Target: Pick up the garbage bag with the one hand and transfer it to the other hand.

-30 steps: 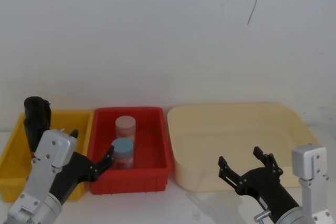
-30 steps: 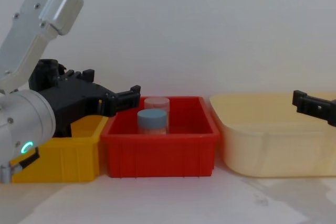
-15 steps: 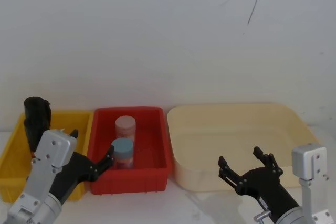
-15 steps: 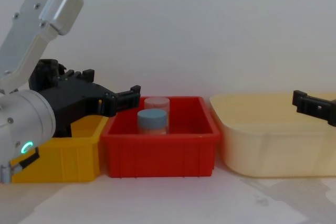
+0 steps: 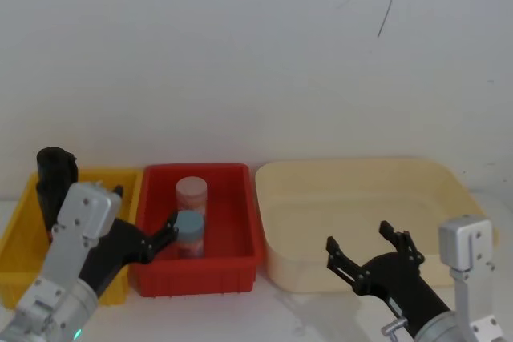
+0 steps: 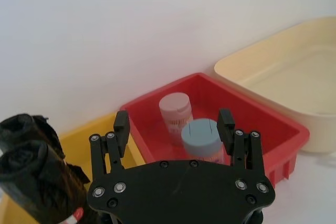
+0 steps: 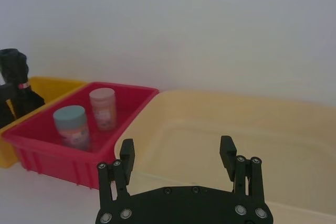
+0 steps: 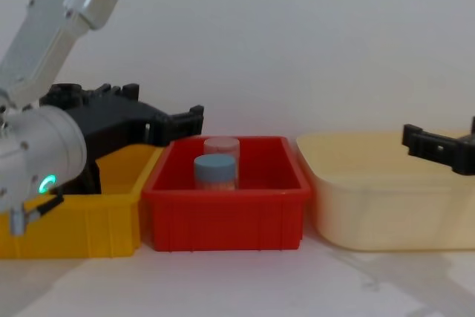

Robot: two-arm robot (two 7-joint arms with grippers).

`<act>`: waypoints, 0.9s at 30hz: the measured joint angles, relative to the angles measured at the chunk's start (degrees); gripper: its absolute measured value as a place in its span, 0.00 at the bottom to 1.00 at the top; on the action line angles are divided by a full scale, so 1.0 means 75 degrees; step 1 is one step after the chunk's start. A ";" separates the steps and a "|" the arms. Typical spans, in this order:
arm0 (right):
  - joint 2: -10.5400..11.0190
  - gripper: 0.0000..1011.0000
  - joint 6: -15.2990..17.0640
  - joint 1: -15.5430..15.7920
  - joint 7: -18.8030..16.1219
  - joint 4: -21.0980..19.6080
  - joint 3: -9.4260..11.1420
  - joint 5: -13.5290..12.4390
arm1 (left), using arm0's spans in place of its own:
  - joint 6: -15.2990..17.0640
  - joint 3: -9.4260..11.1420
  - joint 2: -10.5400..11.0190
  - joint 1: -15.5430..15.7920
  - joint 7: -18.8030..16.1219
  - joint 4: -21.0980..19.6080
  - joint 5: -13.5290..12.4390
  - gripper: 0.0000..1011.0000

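Garbage bag, a tall black plastic roll [image 5: 54, 178], stands upright in the yellow plastic bin's [image 5: 20, 274] left part. The right gripper [image 5: 358, 235] hangs open before the wide cream plastic tub [image 5: 361, 198]. The left gripper [image 5: 144, 206] hovers open near the roll.

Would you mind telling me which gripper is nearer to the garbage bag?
Left. The left gripper hovers just right of the garbage bag; the right gripper sits far off by the cream tub.

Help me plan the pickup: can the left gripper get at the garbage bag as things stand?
Probably yes: the garbage bag stands upright in the yellow bin, top exposed; the left gripper hovers nearby, jaws open.
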State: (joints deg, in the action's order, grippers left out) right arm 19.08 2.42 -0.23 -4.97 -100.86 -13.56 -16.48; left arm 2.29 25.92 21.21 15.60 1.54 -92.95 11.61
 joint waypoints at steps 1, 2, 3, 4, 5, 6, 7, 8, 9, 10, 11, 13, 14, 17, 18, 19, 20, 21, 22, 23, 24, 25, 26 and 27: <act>-0.0007 0.99 0.0020 -0.0028 -0.0028 0.0007 -0.0017 -0.0001 | 0.0034 -0.0008 -0.0011 0.0032 0.0012 0.0000 0.0016 0.99; -0.0015 0.99 0.0043 -0.0055 -0.0051 0.0011 -0.0035 -0.0001 | 0.0112 -0.0031 -0.0037 0.0102 0.0065 -0.0001 0.0055 0.99; -0.0025 0.99 0.0069 -0.0094 -0.0071 0.0015 -0.0062 -0.0001 | 0.0155 -0.0043 -0.0045 0.0127 0.0086 -0.0007 0.0079 0.99; -0.0034 0.99 0.0107 -0.0125 -0.0091 0.0016 -0.0081 -0.0001 | 0.0196 -0.0057 -0.0051 0.0150 0.0106 -0.0018 0.0103 0.99; -0.0053 0.99 0.0174 -0.0185 -0.0122 0.0016 -0.0126 0.0000 | 0.0297 -0.0096 -0.0068 0.0193 0.0153 -0.0064 0.0169 0.99; -0.0063 0.99 0.0206 -0.0216 -0.0132 0.0016 -0.0146 0.0003 | 0.0335 -0.0111 -0.0071 0.0200 0.0168 -0.0084 0.0197 0.99; -0.0075 0.99 0.0238 -0.0255 -0.0141 0.0013 -0.0170 0.0009 | 0.0374 -0.0139 -0.0074 0.0208 0.0186 -0.0126 0.0228 0.99; -0.0094 0.99 0.0303 -0.0317 -0.0153 -0.0002 -0.0208 0.0025 | 0.0455 -0.0186 -0.0075 0.0204 0.0218 -0.0207 0.0296 0.99; -0.0106 0.99 0.0353 -0.0347 -0.0160 -0.0014 -0.0226 0.0040 | 0.0455 -0.0186 -0.0075 0.0204 0.0218 -0.0207 0.0296 0.99; -0.0119 0.99 0.0373 -0.0378 -0.0163 -0.0027 -0.0247 0.0049 | 0.0524 -0.0239 -0.0069 0.0176 0.0238 -0.0304 0.0358 0.99; -0.0151 0.99 0.0461 -0.0450 -0.0167 -0.0063 -0.0290 0.0089 | 0.0556 -0.0278 -0.0059 0.0138 0.0246 -0.0360 0.0390 0.99; -0.0180 0.99 0.0523 -0.0512 -0.0167 -0.0099 -0.0329 0.0126 | 0.0660 -0.0379 -0.0024 0.0019 0.0263 -0.0563 0.0503 0.99; -0.0213 0.99 0.0597 -0.0574 -0.0165 -0.0136 -0.0377 0.0176 | 0.0717 -0.0474 0.0017 -0.0097 0.0268 -0.0707 0.0572 0.99; -0.0313 0.99 0.0735 -0.0738 -0.0149 -0.0218 -0.0521 0.0277 | 0.0810 -0.0612 0.0080 -0.0276 0.0268 -0.0907 0.0683 0.99; -0.0329 0.99 0.0766 -0.0763 -0.0147 -0.0229 -0.0543 0.0304 | 0.0836 -0.0660 0.0105 -0.0339 0.0268 -0.0971 0.0717 0.99; -0.0364 0.99 0.0791 -0.0816 -0.0141 -0.0246 -0.0587 0.0329 | 0.0884 -0.0794 0.0172 -0.0507 0.0266 -0.1131 0.0781 0.99; -0.0420 0.99 0.0840 -0.0897 -0.0131 -0.0268 -0.0656 0.0387 | 0.0912 -0.0850 0.0204 -0.0579 0.0264 -0.1194 0.0825 0.99; -0.0452 0.99 0.0863 -0.0940 -0.0128 -0.0277 -0.0694 0.0413 | 0.0931 -0.0907 0.0247 -0.0677 0.0264 -0.1256 0.0858 0.99; -0.0483 0.99 0.0893 -0.0984 -0.0123 -0.0285 -0.0736 0.0453 | 0.0968 -0.1026 0.0312 -0.0829 0.0264 -0.1377 0.0926 0.99; -0.0560 0.99 0.0939 -0.1091 -0.0117 -0.0291 -0.0835 0.0509 | 0.0984 -0.1112 0.0347 -0.0906 0.0264 -0.1453 0.0961 0.99; -0.0595 0.99 0.0967 -0.1137 -0.0114 -0.0291 -0.0879 0.0545 | 0.1011 -0.1241 0.0421 -0.1062 0.0272 -0.1561 0.1042 0.99; -0.0633 0.99 0.0983 -0.1187 -0.0113 -0.0292 -0.0919 0.0565 | 0.1021 -0.1309 0.0457 -0.1160 0.0281 -0.1610 0.1080 0.99; -0.0669 0.99 0.1013 -0.1237 -0.0110 -0.0291 -0.0961 0.0601 | 0.1028 -0.1372 0.0489 -0.1207 0.0293 -0.1655 0.1119 0.99; -0.0723 0.99 0.1034 -0.1303 -0.0108 -0.0291 -0.1023 0.0629 | 0.1035 -0.1459 0.0536 -0.1301 0.0308 -0.1711 0.1156 0.99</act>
State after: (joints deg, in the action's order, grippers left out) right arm 13.66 10.17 -10.01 -5.77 -103.04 -21.23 -11.76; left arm 10.05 14.98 25.23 5.85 3.86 -105.78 20.28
